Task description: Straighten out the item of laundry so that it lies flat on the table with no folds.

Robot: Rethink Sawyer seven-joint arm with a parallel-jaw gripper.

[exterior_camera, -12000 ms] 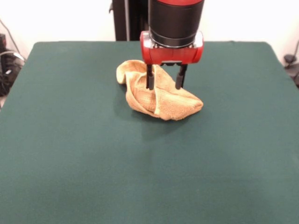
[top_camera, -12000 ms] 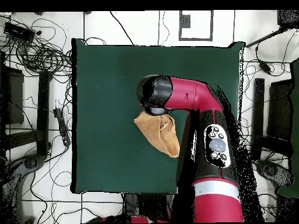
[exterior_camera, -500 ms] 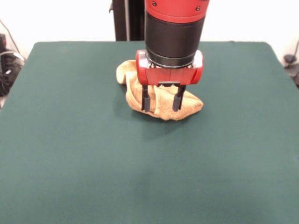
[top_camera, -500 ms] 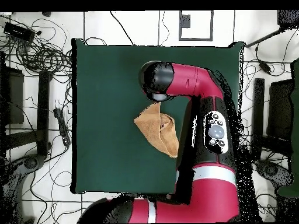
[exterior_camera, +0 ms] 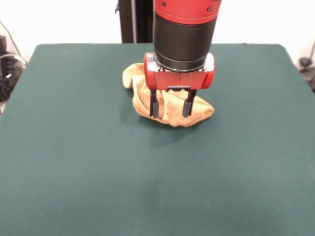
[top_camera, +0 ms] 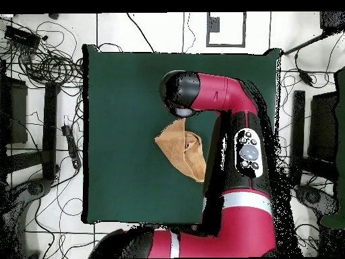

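Over the near edge of the crumpled towel (exterior_camera: 165, 98), toward the far middle of the table (exterior_camera: 74, 162), the open, empty gripper (exterior_camera: 171, 104) has been shifted forward since earlier, barely moved lately; nothing is straightened yet.

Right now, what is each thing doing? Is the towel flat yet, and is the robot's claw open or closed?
towel: crumpled in a heap with folds, not flat, lying on the table.
gripper: open, fingers pointing down on either side of the towel's near end; whether they touch the cloth is unclear.
table: green top, with the towel toward its far side in the front view.
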